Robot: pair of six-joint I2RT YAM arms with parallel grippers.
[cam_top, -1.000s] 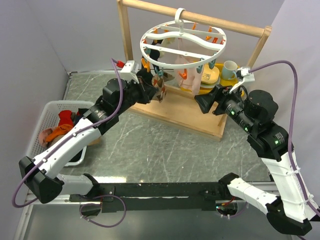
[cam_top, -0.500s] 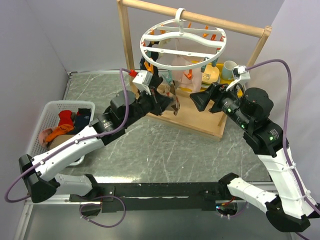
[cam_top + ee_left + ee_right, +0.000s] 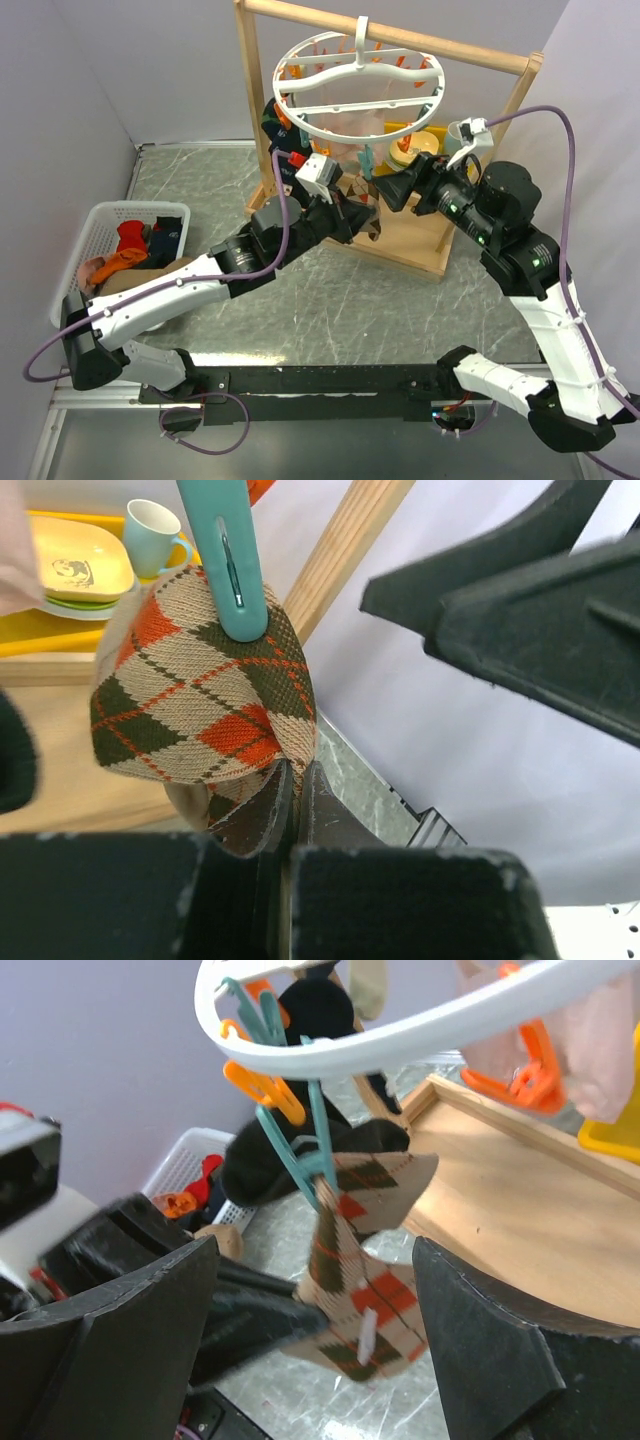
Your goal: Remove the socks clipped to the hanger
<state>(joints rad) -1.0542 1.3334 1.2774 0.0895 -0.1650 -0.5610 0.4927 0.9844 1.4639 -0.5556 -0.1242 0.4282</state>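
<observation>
wooden frame posts (image 3: 253,100) flank hanger (image 3: 380,1044); left gripper (image 3: 297,780) pinches edge of argyle sock (image 3: 200,680).

teal clip (image 3: 225,560): top cut off | argyle sock (image 3: 200,690): lower edge hidden between left jaws

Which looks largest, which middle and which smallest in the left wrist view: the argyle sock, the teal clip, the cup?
1. argyle sock
2. teal clip
3. cup, but it stands farther from the camera, so its real size against the clip is unsure.
</observation>
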